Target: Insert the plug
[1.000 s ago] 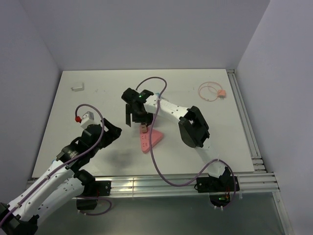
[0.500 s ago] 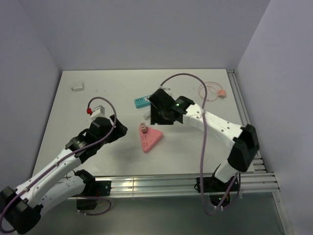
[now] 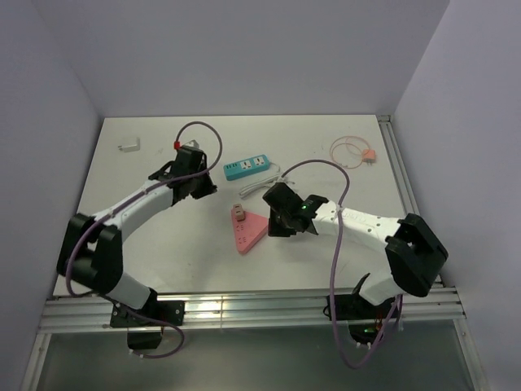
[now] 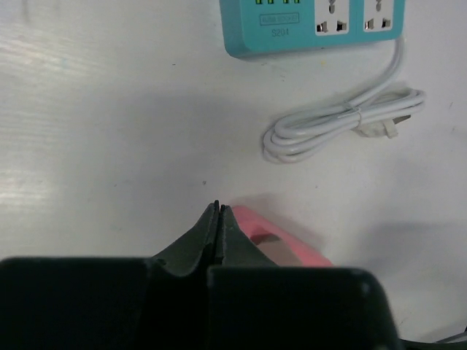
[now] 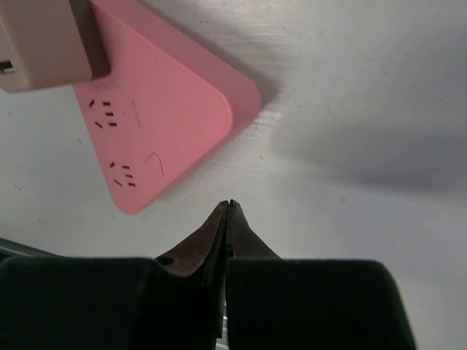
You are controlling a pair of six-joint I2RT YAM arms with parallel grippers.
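Mid-table, we find the plug [image 3: 238,213], a beige block, standing on the far corner of the pink triangular socket [image 3: 251,233]. From the right wrist view the plug body [image 5: 40,44] sits against the socket face [image 5: 160,124] with no gap we can make out. Its prongs are hidden, so full seating is our judgement only. Two other outlets on the face are unused. We read the insertion as done, with nothing left but perhaps a check and pulling the arms away. The right gripper [image 3: 275,225] is just beside the socket's right edge, jaws pressed together on nothing, tips over bare table [image 3: 163,244]. The left gripper [image 3: 203,187] is likewise clenched and empty, on the far-left side of the socket and apart from it. Beyond it lie a teal strip [image 3: 247,167] and its coiled white cord [image 4: 343,124], neither touched. A small white block [image 3: 129,146] and a pink cable loop [image 3: 354,151] lie well apart at the far corners.
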